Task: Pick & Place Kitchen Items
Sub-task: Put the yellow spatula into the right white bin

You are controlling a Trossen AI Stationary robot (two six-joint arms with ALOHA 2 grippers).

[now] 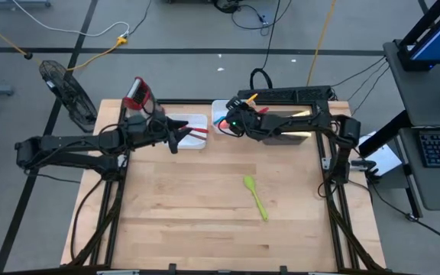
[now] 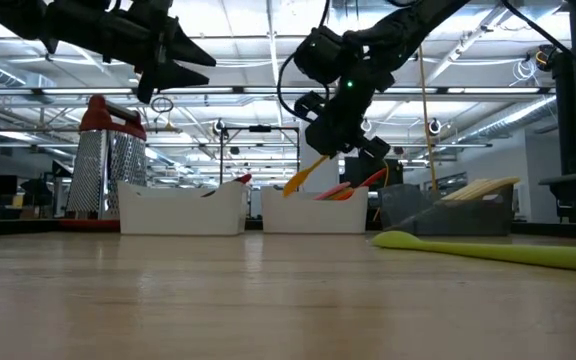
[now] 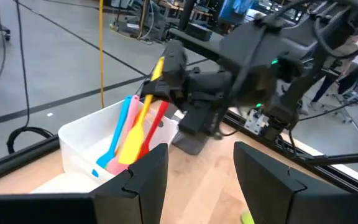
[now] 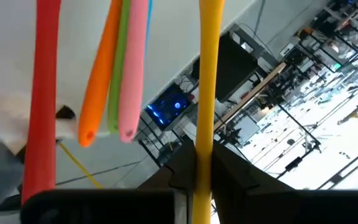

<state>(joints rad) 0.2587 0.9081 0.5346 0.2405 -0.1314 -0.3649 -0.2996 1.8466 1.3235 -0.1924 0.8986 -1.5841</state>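
Wooden boards make up your table (image 1: 205, 221), and a big workshop with bright ceiling lights sits behind it.

Start on the left. You see a metal grater with a red top (image 2: 109, 150) standing at the back corner. Next to it is a white tray (image 1: 192, 131) with a red utensil (image 1: 197, 131) lying in it. Your left gripper (image 1: 176, 136) hangs over that tray. Its two fingers (image 3: 138, 180) are spread apart and hold nothing, so this arm looks like it is just waiting.

Move to the middle. A second white tray (image 3: 82, 140) holds pink, blue, red and orange utensils, all leaning the same way. It looks like the place where the tools get gathered.

Your right gripper (image 4: 199, 163) hovers above this tray. Its fingers are pressed tight on the thin handle of a yellow spatula (image 3: 134, 140). The wide end hangs down into the tray, so you are probably about to let it go there.

Farther right and nearer the front, a green spoon (image 1: 255, 196) lies alone on the bare wood. It is likely the next one to fetch. A dark tray (image 1: 300, 114) sits at the back right.
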